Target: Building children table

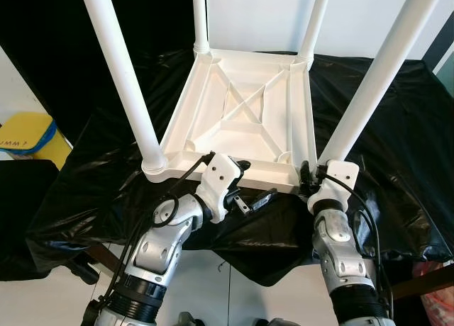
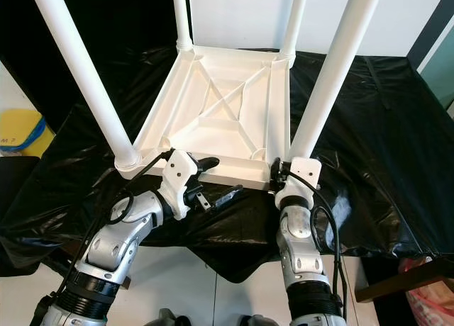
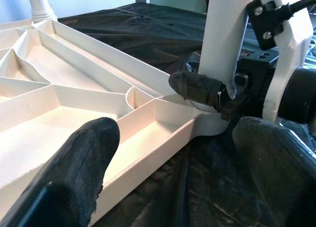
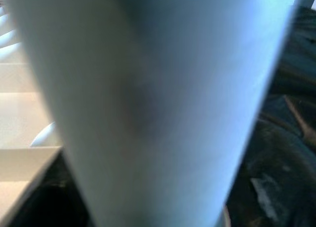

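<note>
The right gripper (image 1: pixel 310 176) sat low and right of the middle in the left eye view. Its fingers (image 3: pixel 197 86) were closed tight around the bottom of the near right leg (image 1: pixel 369 92), probably to twist or push that leg firmly into its corner hole. The right wrist view was so close to the leg that it looked like a blurry white wall.

The left gripper (image 1: pixel 252 184) was in the lower middle of the frame, with its fingers spread apart and holding nothing. One finger rested over the near rim of the table top (image 1: pixel 241 113), maybe to stop it sliding.

The table top lay upside down in the middle, on a black plastic sheet (image 1: pixel 383 163), ribs facing up. All four legs stood up from its corners, so the build looked almost finished.
</note>
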Robot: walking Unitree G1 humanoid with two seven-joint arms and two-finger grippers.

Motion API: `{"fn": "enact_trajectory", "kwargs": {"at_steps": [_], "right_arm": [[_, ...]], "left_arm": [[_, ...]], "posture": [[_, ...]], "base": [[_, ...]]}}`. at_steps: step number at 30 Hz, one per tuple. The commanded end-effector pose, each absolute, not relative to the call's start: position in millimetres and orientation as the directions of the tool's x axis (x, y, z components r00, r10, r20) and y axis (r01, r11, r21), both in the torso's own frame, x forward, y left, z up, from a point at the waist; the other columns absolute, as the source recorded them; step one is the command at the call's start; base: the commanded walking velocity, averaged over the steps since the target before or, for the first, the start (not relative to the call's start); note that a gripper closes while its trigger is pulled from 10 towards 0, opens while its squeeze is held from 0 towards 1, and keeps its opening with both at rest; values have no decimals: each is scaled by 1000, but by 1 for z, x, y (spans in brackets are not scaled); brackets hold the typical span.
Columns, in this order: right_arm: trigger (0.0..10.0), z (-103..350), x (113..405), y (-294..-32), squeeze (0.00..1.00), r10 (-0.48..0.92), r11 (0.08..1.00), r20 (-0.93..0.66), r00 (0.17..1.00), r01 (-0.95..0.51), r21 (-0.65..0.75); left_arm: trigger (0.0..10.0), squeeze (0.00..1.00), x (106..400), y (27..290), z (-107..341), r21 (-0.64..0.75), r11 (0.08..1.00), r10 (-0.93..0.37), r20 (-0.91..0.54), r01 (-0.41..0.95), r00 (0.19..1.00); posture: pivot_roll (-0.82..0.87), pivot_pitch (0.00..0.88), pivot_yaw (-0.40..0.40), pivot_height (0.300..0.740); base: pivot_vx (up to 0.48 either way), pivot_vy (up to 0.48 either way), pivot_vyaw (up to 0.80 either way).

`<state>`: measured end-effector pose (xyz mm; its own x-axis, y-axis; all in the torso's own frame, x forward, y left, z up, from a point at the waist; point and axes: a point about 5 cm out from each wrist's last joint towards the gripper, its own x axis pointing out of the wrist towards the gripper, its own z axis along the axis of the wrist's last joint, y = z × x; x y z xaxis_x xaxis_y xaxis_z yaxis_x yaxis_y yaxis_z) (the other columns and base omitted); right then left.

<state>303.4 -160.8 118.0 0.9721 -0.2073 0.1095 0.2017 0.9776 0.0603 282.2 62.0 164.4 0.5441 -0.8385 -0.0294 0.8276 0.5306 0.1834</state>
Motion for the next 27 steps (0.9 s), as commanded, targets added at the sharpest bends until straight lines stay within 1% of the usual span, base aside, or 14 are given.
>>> {"fn": "enact_trajectory", "kwargs": {"at_steps": [1,2,3,4,7,10,11,14,16,18,20,24,25,27], "right_arm": [[10000,119,300,-167,1000,-208,978,124,970,202,55],[10000,120,299,-169,1000,-197,980,128,972,194,41],[10000,121,298,-169,0,-186,982,128,974,183,34],[10000,121,295,-170,0,-181,983,131,975,178,30],[10000,121,294,-169,0,-175,985,130,976,172,28],[10000,120,290,-167,0,-160,987,131,978,158,23],[10000,120,290,-167,0,-160,987,131,978,158,23],[10000,121,290,-163,0,-143,990,134,981,141,22],[10000,122,291,-161,0,-132,991,136,982,129,24],[10000,122,291,-159,0,-127,992,136,983,125,25],[10000,121,292,-156,0,-103,994,129,986,100,31],[10000,121,292,-153,0,-82,996,123,989,79,30],[10000,122,292,-152,0,-75,997,119,990,72,30],[10000,122,292,-152,0,-74,997,119,990,71,30]], "left_arm": [[10000,0,290,68,164,207,604,-783,-28,770,622],[10000,0,295,73,162,222,631,-757,-36,744,653],[10000,0,300,78,161,237,657,-729,-43,716,683],[10000,0,307,83,160,250,688,-694,-49,682,718],[10000,0,312,88,161,266,714,-661,-48,648,748],[10000,0,331,102,168,296,816,-519,-4,497,855],[10000,0,331,102,168,296,816,-519,-4,497,855],[10000,0,347,119,179,207,932,-318,69,299,945],[10000,0,354,128,183,159,971,-193,94,176,977],[10000,0,356,131,184,148,980,-147,101,131,984],[10000,0,360,135,185,114,993,-49,99,37,994],[10000,0,364,135,183,86,996,14,88,-21,996],[10000,0,367,137,180,70,994,82,70,-87,994],[10000,0,367,138,180,69,992,104,62,-109,993]], "posture": [[-72,85,-17,740],[-71,84,-18,740],[-71,84,-18,740],[-72,83,-21,740],[-73,81,-22,740],[-78,81,-21,740],[-78,81,-21,740],[-83,80,-18,740],[-83,80,-20,740],[-83,80,-20,740],[-82,80,-19,740],[-82,84,-21,740],[-83,86,-21,740],[-83,86,-21,740]], "base": [[0,0,0],[0,0,0],[0,0,0],[0,0,0],[0,0,0],[0,0,0],[0,0,0],[0,0,0],[0,0,0],[0,0,0],[0,0,0],[0,0,0],[0,0,0],[0,0,0]]}}
